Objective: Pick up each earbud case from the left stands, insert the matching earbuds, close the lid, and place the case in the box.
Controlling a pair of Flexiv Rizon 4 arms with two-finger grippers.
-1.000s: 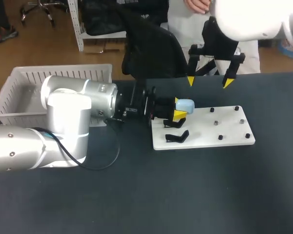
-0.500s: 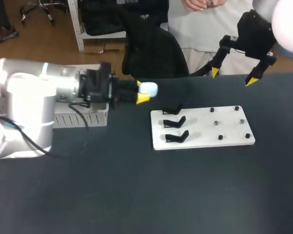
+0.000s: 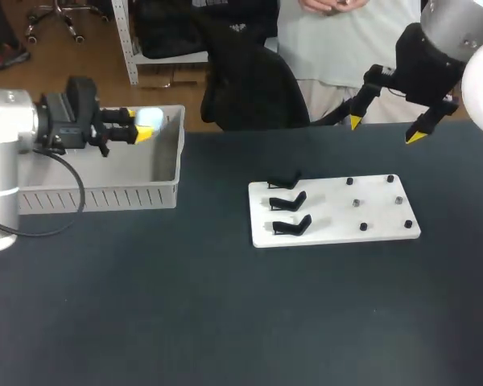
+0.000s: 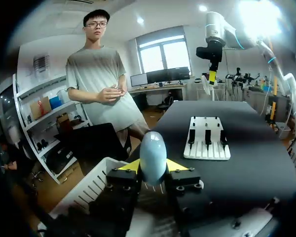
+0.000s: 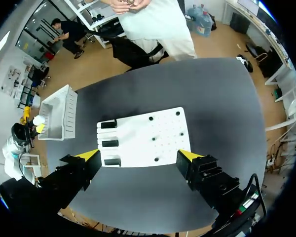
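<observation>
Left gripper (image 3: 137, 132): clamped tight on the earbud case (image 3: 149, 119), a yellow tip on either side.
Earbud case: pale blue, rounded end poking out past the fingertips, up in the air over the box (image 3: 97, 197), near its far right corner.
Box: white and slatted, at the dark table's (image 3: 225, 322) left.
Right gripper (image 3: 385, 130): fingers spread wide, gripping nothing, high beyond the white board (image 3: 338, 229).
Stands (image 3: 288, 201): three black ones, lined up along the board's left side.
</observation>
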